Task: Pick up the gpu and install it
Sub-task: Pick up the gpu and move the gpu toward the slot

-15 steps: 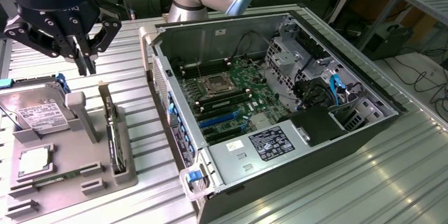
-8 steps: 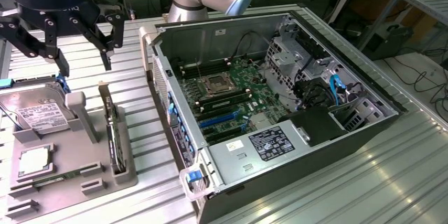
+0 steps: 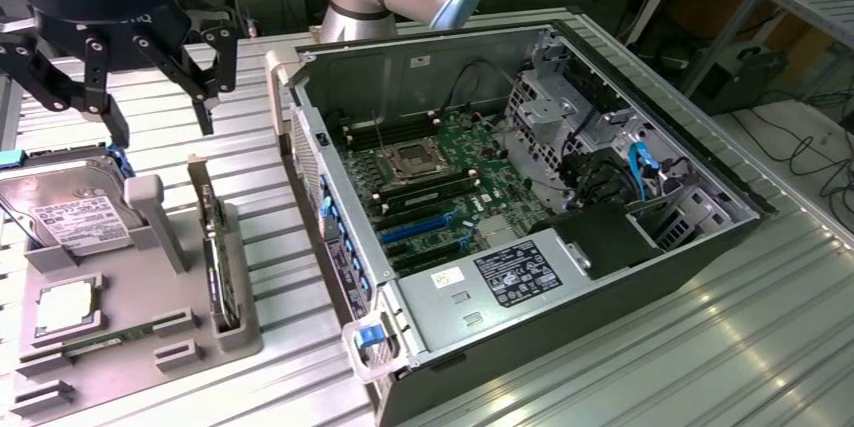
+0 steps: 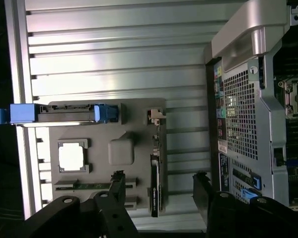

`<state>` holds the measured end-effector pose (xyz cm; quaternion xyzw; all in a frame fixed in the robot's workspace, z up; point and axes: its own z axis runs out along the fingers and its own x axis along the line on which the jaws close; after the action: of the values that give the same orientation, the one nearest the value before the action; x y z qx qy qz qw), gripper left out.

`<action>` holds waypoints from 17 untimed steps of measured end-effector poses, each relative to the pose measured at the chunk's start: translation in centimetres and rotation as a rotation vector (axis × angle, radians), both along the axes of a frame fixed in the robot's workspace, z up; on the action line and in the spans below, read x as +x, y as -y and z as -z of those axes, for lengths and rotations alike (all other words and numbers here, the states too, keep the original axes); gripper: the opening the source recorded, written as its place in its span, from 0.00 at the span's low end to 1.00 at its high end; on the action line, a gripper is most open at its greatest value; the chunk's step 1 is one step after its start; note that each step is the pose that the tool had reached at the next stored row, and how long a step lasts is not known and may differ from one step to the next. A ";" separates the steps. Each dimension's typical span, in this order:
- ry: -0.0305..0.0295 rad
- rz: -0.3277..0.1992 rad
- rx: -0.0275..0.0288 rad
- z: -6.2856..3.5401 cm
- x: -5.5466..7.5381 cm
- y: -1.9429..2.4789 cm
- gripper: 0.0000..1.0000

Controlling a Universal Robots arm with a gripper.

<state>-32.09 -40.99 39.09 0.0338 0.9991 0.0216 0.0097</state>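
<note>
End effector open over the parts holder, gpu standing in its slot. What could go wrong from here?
The gpu stands on edge close to the holder's post; the open end effector could clip the post or tilt the card.
Inside the case, the blue slots lie right beside the power supply, so the card may catch on it going in.

- Table (image 3: 694, 347) under the computer case (image 3: 561, 347): ribbed bare metal, smooth, shiny with glare streaks.
- Computer case: matt dark sheet metal, with a rear panel of perforated pale grey metal.
- Holder (image 3: 127, 292) beside the case: matt grey plastic.
- Hard drive (image 3: 67, 212) on that holder: silver metal, white paper label, blue plastic rails (image 4: 21, 114).
- Gripper (image 3: 163, 132): black, slight sheen.
</note>
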 end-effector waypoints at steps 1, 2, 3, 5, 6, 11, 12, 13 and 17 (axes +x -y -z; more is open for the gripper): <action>-0.0010 0.000 0.0000 0.10 0.0 0.00 0.66; -0.0031 0.000 0.0000 0.22 0.0 0.00 0.66; -0.0051 0.000 -0.0001 0.33 0.0 0.00 0.66; -0.0085 0.000 -0.0014 0.59 0.0 0.00 0.66; -0.0092 0.000 -0.0027 0.74 0.0 0.00 0.66; -0.0110 0.000 -0.0052 1.33 0.0 0.01 0.66; -0.0114 0.000 -0.0051 1.46 0.0 0.02 0.66; -0.0124 0.000 -0.0052 1.62 0.0 0.02 0.66; -0.0158 0.000 -0.0052 2.57 0.0 0.04 0.66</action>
<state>-32.09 -41.03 36.52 0.0340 0.9992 0.0188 0.0019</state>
